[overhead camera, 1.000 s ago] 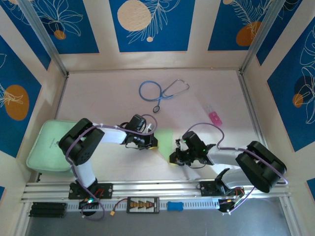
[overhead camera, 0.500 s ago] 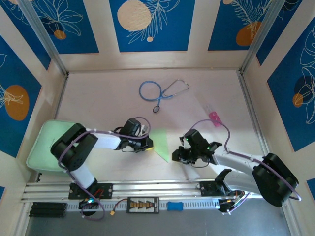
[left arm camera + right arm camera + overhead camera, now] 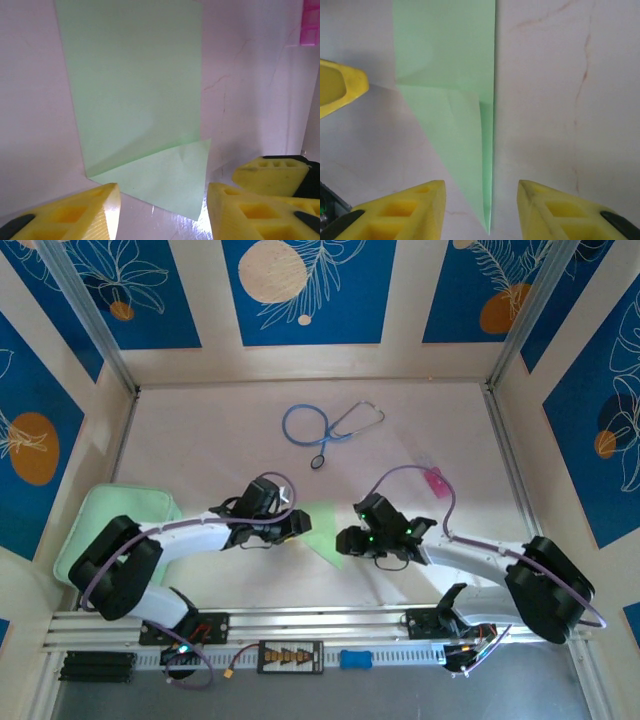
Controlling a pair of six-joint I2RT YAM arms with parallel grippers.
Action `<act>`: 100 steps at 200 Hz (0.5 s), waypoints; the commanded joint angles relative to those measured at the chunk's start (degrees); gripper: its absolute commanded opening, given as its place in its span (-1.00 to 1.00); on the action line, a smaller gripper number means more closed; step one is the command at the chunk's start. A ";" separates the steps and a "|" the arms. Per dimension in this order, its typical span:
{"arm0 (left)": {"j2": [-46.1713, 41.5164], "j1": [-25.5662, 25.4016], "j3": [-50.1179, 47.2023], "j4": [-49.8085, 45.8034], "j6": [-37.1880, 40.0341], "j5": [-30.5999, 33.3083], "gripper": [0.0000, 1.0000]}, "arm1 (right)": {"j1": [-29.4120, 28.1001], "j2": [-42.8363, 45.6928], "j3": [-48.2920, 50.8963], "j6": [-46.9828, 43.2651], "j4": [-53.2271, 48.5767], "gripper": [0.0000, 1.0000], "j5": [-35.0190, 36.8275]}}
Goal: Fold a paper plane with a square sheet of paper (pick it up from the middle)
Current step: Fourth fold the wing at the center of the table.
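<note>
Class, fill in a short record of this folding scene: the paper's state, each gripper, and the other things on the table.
paper: thin pale green sheet of paper, flat on the table, one corner folded into a triangular flap
left gripper: open, fingers apart beside the flap
right gripper: open, fingers either side of the paper's pointed end
farther back: blue stethoscope, small pink object
left edge: shallow mint-green tray
</note>
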State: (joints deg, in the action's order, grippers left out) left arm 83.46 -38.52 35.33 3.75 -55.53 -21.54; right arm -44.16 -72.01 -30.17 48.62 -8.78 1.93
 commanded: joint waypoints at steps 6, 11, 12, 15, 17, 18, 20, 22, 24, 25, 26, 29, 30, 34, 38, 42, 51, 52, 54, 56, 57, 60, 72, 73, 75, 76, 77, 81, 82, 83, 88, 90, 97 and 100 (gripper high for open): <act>2.24 3.32 1.37 -1.52 2.87 -5.20 0.03 | 2.81 -4.05 -0.69 -0.13 5.67 -0.21 -6.90; 2.52 3.82 1.32 -1.18 2.88 -5.93 0.03 | 3.06 -4.80 -0.88 -0.02 6.16 -0.21 -7.15; 2.60 3.94 1.32 -1.10 2.88 -6.08 0.03 | 3.09 -4.94 -0.95 -0.02 6.24 -0.21 -7.22; 2.70 4.20 1.32 -0.97 2.93 -6.50 0.04 | 3.23 -5.44 -1.18 -0.02 6.45 -0.22 -7.40; 2.77 4.37 1.32 -0.88 2.96 -6.78 0.04 | 3.39 -5.60 -1.31 -0.04 6.55 -0.22 -7.45; 2.76 4.44 1.32 -0.73 2.96 -6.90 0.04 | 3.38 -5.78 -1.34 -0.07 6.61 -0.22 -7.51; 2.89 4.73 1.27 -0.62 2.97 -7.06 0.04 | 3.45 -6.02 -1.48 -0.14 6.70 -0.22 -7.55; 2.90 4.83 1.24 -0.55 2.97 -7.23 0.04 | 3.51 -6.30 -1.62 -0.11 6.78 -0.22 -7.60; 2.97 4.96 1.23 -0.47 3.01 -7.38 0.05 | 3.59 -6.57 -1.79 -0.15 6.87 -0.22 -7.66; 3.04 5.04 1.23 -0.44 3.03 -7.51 0.05 | 3.70 -6.74 -1.81 -0.13 6.94 -0.23 -7.70; 3.08 5.13 1.28 -0.47 3.05 -7.62 0.05 | 3.72 -6.87 -1.90 -0.12 6.94 -0.23 -7.72; 3.16 5.43 1.24 -0.33 3.19 -7.82 0.05 | 3.82 -7.22 -2.18 -0.11 7.01 -0.23 -7.80; 3.18 5.50 1.23 -0.32 3.17 -7.86 0.05 | 3.86 -7.33 -2.18 -0.11 7.01 -0.23 -7.90; 3.28 5.77 1.27 -0.32 3.27 -8.20 0.05 | 3.98 -7.88 -2.48 -0.28 7.25 -0.24 -8.18; 3.43 6.13 1.32 -0.39 3.32 -8.45 0.06 | 4.15 -8.37 -2.79 -0.35 7.48 -0.25 -8.53; 3.55 6.35 1.33 -0.34 3.40 -8.76 0.06 | 4.25 -8.80 -3.02 -0.54 7.69 -0.26 -8.81; 3.73 6.93 1.23 -0.19 3.42 -9.28 0.06 | 4.42 -9.72 -3.74 -0.68 7.81 -0.27 -9.01; 3.77 6.95 1.23 -0.13 3.41 -9.34 0.06 | 4.43 -9.86 -3.79 -0.74 7.81 -0.26 -9.03; 3.80 7.03 1.17 -0.07 3.41 -9.45 0.06 | 4.48 -10.00 -3.96 -0.77 7.81 -0.27 -9.00; 3.83 7.14 1.15 -0.06 3.41 -9.56 0.06 | 4.51 -10.17 -4.07 -0.78 7.87 -0.27 -9.04; 3.87 7.19 1.15 -0.06 3.41 -9.57 0.06 | 4.52 -10.26 -4.13 -0.79 7.93 -0.27 -9.05; 3.85 7.30 1.19 -0.05 3.41 -9.77 0.07 | 4.60 -10.55 -4.29 -0.89 7.96 -0.27 -9.13; 4.07 7.66 1.08 -0.05 3.63 -10.09 0.07 | 4.95 -11.59 -4.84 -1.15 8.44 -0.28 -9.85; 4.07 7.67 1.07 -0.06 3.61 -10.14 0.07 | 5.00 -11.67 -4.87 -1.15 8.48 -0.29 -9.89; 4.12 7.74 1.06 -0.12 3.63 -10.18 0.07 | 5.04 -11.84 -4.95 -1.20 8.61 -0.30 -10.12; 4.10 7.71 1.06 -0.09 3.65 -10.27 0.07 | 5.04 -11.93 -5.01 -1.23 8.69 -0.31 -10.16; 4.13 7.82 1.06 -0.07 3.71 -10.27 0.07 | 5.05 -12.02 -5.04 -1.24 8.74 -0.32 -10.22; 4.16 7.93 1.06 -0.06 3.67 -10.42 0.07 | 5.13 -12.28 -5.21 -1.32 8.84 -0.33 -10.51; 4.21 7.93 1.05 -0.06 3.67 -10.44 0.07 | 5.18 -12.37 -5.23 -1.37 8.94 -0.33 -10.57; 4.23 7.94 1.05 -0.06 3.72 -10.45 0.07 | 5.20 -12.46 -5.28 -1.35 8.99 -0.33 -10.65; 4.25 8.07 1.05 -0.05 3.67 -10.59 0.07 | 5.35 -12.85 -5.46 -1.44 9.20 -0.34 -10.93; 4.32 8.13 1.05 -0.06 3.72 -10.66 0.07 | 5.39 -12.97 -5.52 -1.43 9.28 -0.33 -11.06; 4.48 8.33 1.05 0.01 3.76 -10.87 0.07 | 5.57 -13.43 -5.75 -1.51 9.50 -0.34 -11.40; 4.44 8.36 1.05 0.03 3.76 -10.89 0.07 | 5.58 -13.61 -5.77 -1.51 9.60 -0.34 -11.42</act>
State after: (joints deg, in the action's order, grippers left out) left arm 87.11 -31.16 35.46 3.79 -53.43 -29.95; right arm -39.24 -83.99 -34.54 48.18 -0.60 -6.50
